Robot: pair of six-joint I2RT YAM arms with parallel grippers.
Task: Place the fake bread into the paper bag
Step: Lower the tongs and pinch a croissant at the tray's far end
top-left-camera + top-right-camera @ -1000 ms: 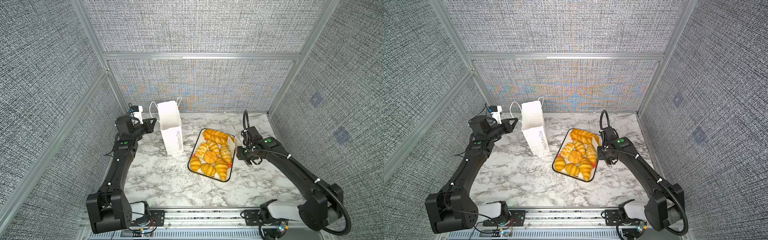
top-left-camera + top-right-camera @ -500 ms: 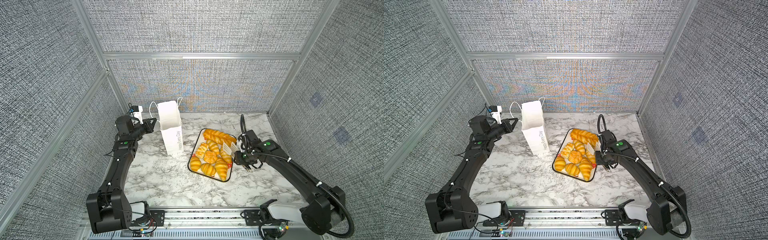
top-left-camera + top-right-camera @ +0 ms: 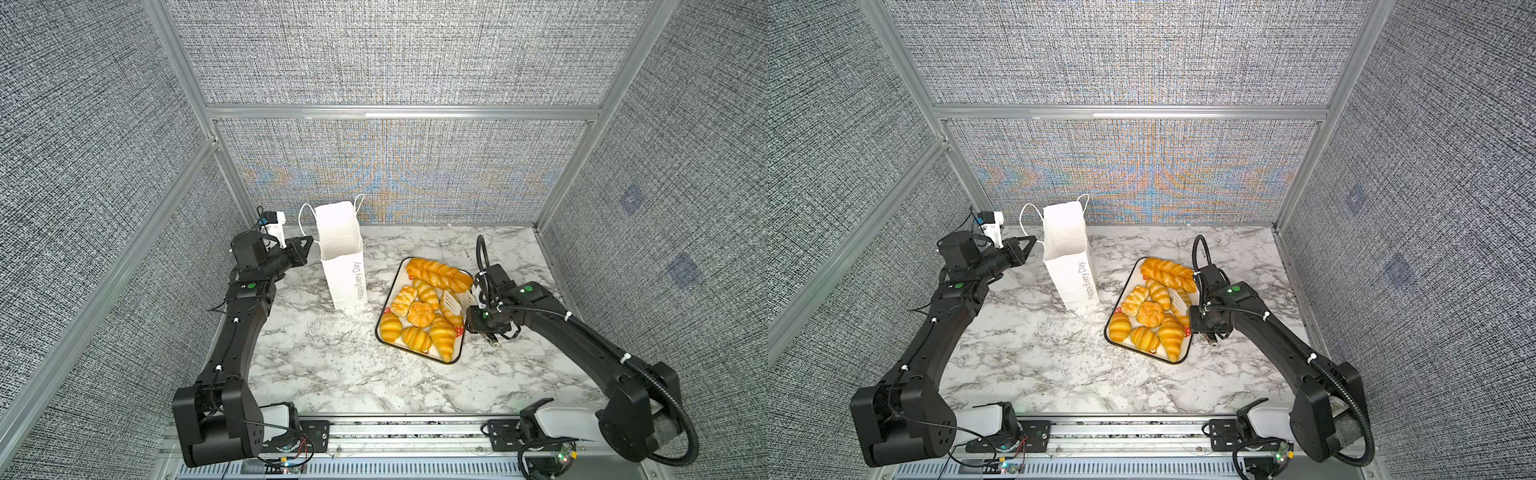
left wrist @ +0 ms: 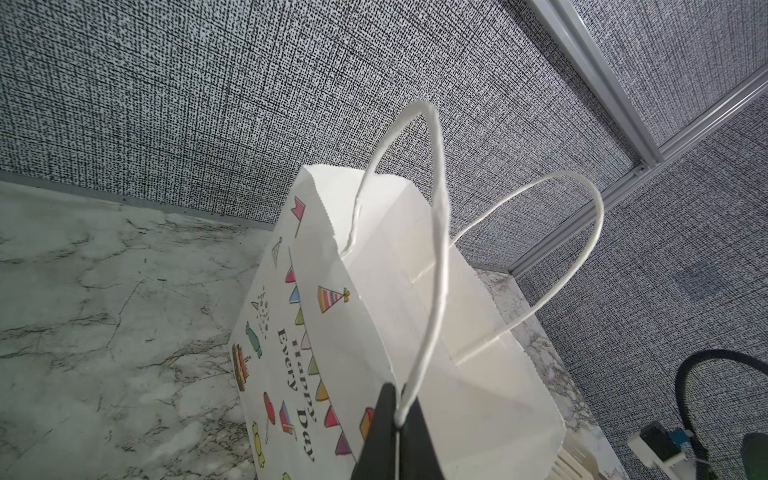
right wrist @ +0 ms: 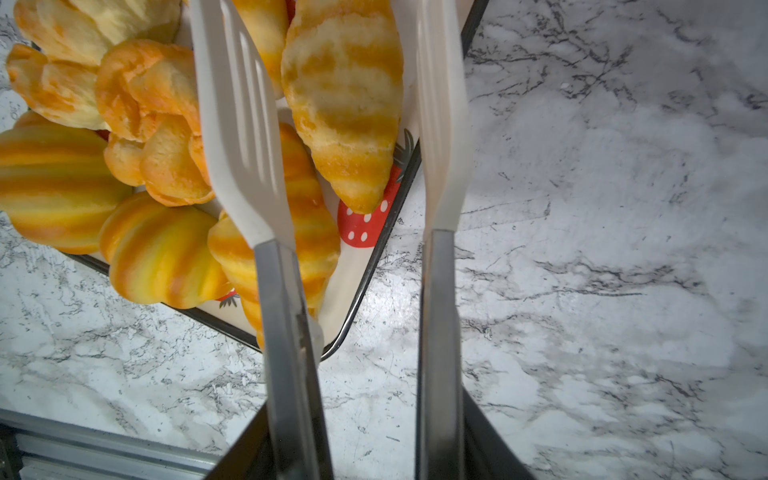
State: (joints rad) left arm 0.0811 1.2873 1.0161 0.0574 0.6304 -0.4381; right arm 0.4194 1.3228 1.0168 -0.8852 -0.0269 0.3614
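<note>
The white paper bag (image 3: 343, 257) (image 3: 1069, 257) (image 4: 415, 332) stands upright and open at the back left. My left gripper (image 3: 309, 241) (image 3: 1032, 240) (image 4: 398, 424) is shut on one cord handle (image 4: 438, 249) at the bag's rim. The fake bread (image 3: 419, 311) (image 3: 1150, 311), several golden pastries, lies on the strawberry-print tray (image 3: 451, 362) (image 3: 1177, 362) (image 5: 365, 286). My right gripper (image 3: 473, 305) (image 3: 1196, 309) (image 5: 365, 436) holds white slotted tongs (image 3: 451, 303) (image 3: 1179, 303) (image 5: 241, 124). Their blades are spread on either side of a croissant (image 5: 345, 104) at the tray's right edge.
Marble tabletop (image 3: 332, 353) enclosed by grey fabric walls. An aluminium rail (image 3: 395, 432) runs along the front edge. A black cable (image 3: 481, 253) loops above my right wrist. The tray sits just right of the bag.
My right arm has carried the tongs down and toward the front, over the tray's right edge, and the blades have spread wider. The left arm and the bag have not moved.
</note>
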